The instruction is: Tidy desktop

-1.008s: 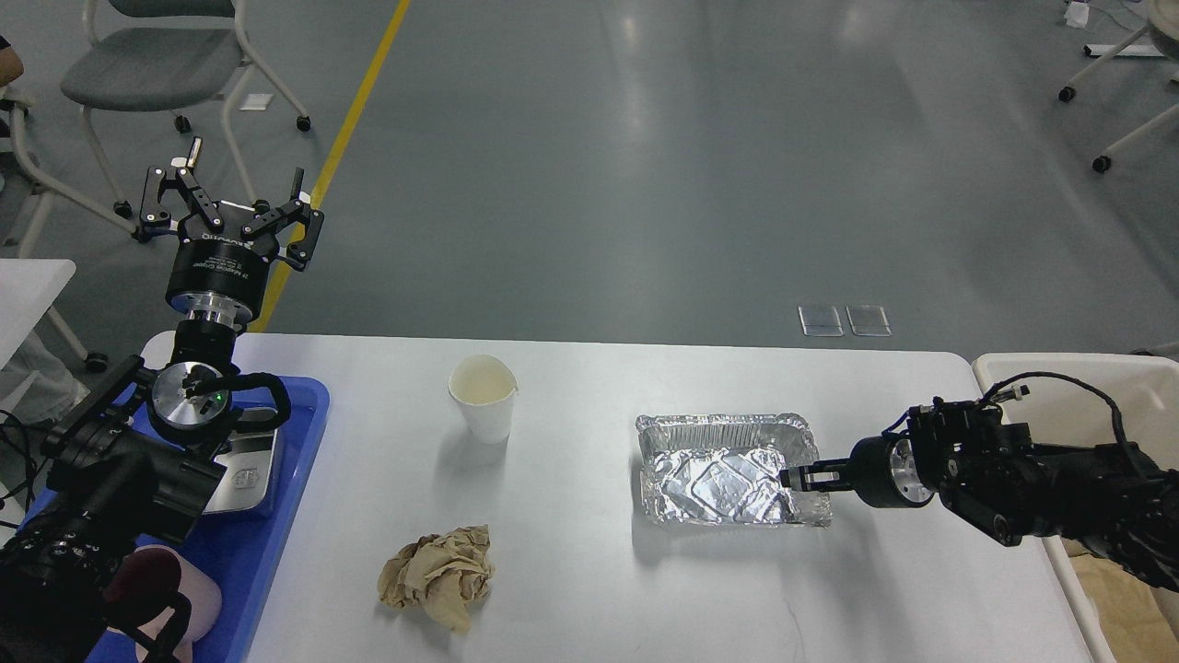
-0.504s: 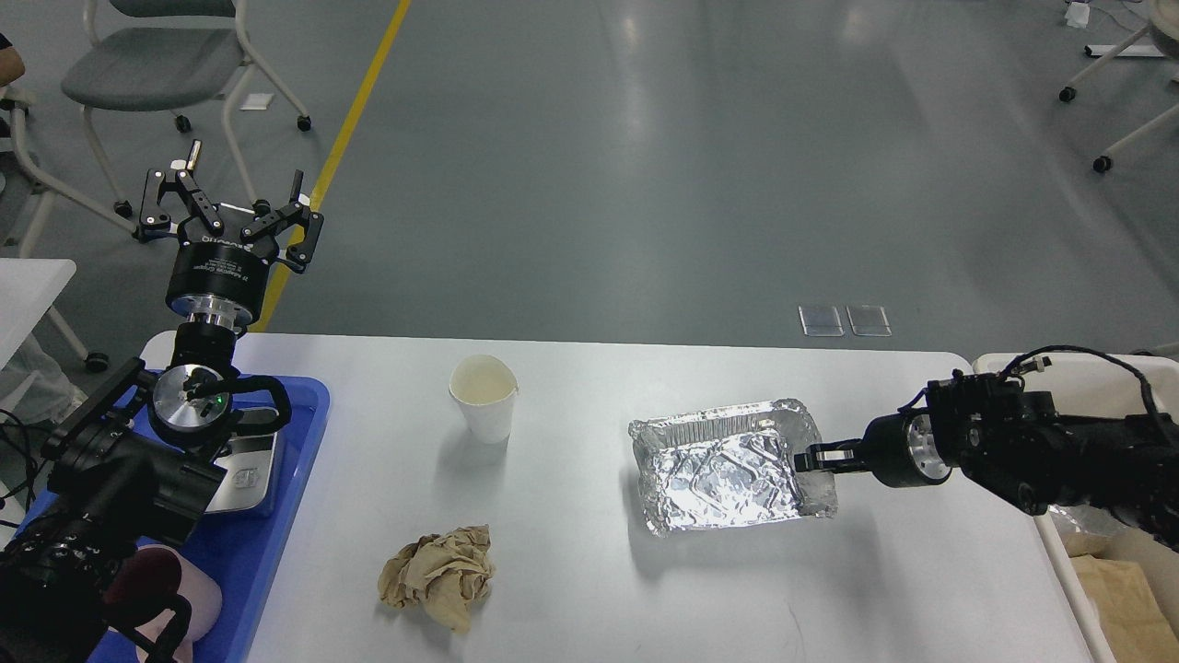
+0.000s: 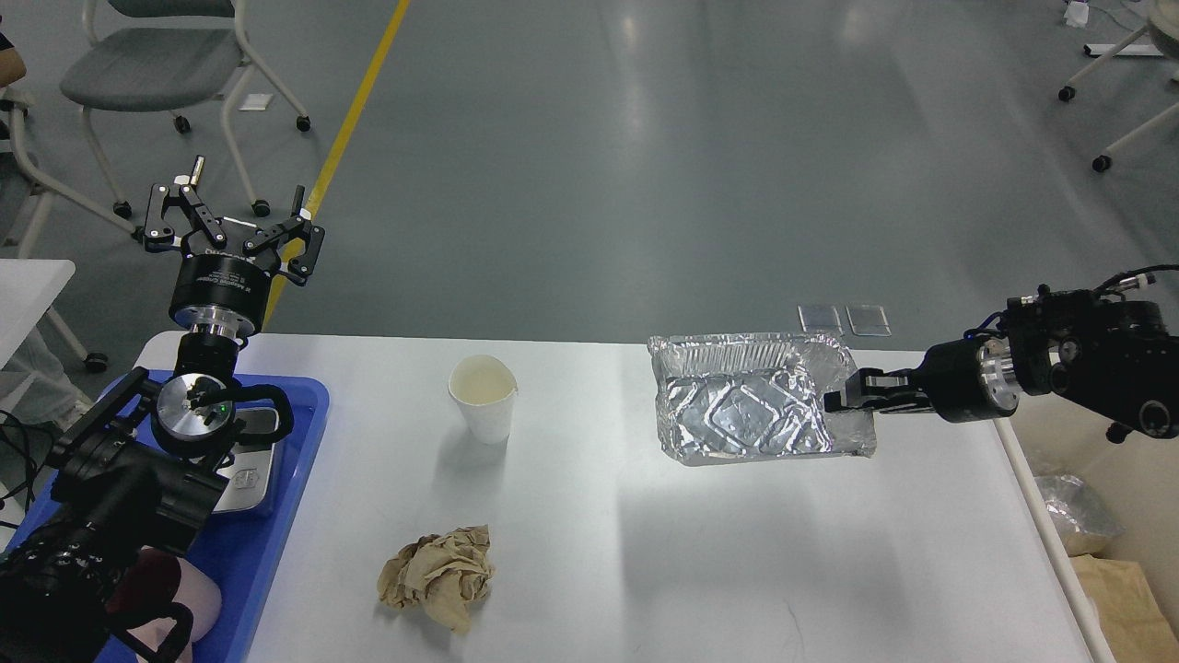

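Observation:
The white desktop (image 3: 645, 552) fills the lower half of the head view. A crinkled foil tray (image 3: 751, 401) hangs lifted above its right part, casting a shadow below. My right gripper (image 3: 846, 399) is shut on the tray's right rim. A white paper cup (image 3: 484, 398) stands upright left of centre. Near the front edge lies a crumpled brown paper ball (image 3: 437, 575). My left gripper (image 3: 230, 221) is raised high above the table's far left corner, fingers spread open and empty.
A blue plastic tray (image 3: 267, 543) at the left holds a small metal container (image 3: 247, 470) and a pink object (image 3: 198, 603). A cream bin (image 3: 1096, 543) with crumpled waste stands off the right edge. Chairs stand on the floor behind.
My right gripper has lifted the foil tray off the desktop and carried it up and to the right. The left gripper barely shifted.

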Tool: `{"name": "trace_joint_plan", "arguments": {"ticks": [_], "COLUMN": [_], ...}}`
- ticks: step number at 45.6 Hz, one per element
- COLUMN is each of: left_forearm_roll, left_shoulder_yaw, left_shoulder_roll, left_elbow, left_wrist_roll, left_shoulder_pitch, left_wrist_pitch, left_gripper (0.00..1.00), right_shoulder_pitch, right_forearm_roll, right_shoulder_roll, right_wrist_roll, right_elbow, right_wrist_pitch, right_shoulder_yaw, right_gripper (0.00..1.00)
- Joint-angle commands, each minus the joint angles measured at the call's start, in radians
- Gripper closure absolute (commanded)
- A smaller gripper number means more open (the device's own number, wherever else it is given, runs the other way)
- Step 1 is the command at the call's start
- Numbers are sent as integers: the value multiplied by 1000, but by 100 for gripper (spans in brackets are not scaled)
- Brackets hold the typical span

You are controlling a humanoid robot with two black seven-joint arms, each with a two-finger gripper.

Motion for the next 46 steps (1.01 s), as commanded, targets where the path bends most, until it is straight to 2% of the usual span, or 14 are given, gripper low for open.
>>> {"name": "trace_joint_plan", "arguments": {"ticks": [1,7,21,30,37,46], "left_forearm_roll": [0,2,17,70,81,80], "left_shoulder_yaw": [0,1,1,0,0,-2], "left_shoulder_roll": [-6,-4,-4,1,-2,-6], "left_elbow": [0,0,0,0,0,-2], "left_wrist_roll": [-1,-6,-21,-21,-9,-3], "left_shoulder_pitch": [-3,-3,-1,-6,-9,-9], "left_wrist_pitch": [6,8,6,10,57,62], "left_gripper": [3,3,3,3,3,3], "right_shoulder_pitch": [8,5,-10,-33,-48,-51], "right_forearm_roll": [7,14,16,33,73,82], "right_shoulder_roll": [-54,-103,-117,-153,-151,-133], "right_wrist_roll": [13,19,20,21,23,21], "right_elbow": [68,89,129,167,203,213], "right_wrist_pitch": [34,59,56,39,8,-18], "right_shoulder_yaw": [72,129,131,131,129,111], "right_gripper": [100,100,100,100,100,100]}}
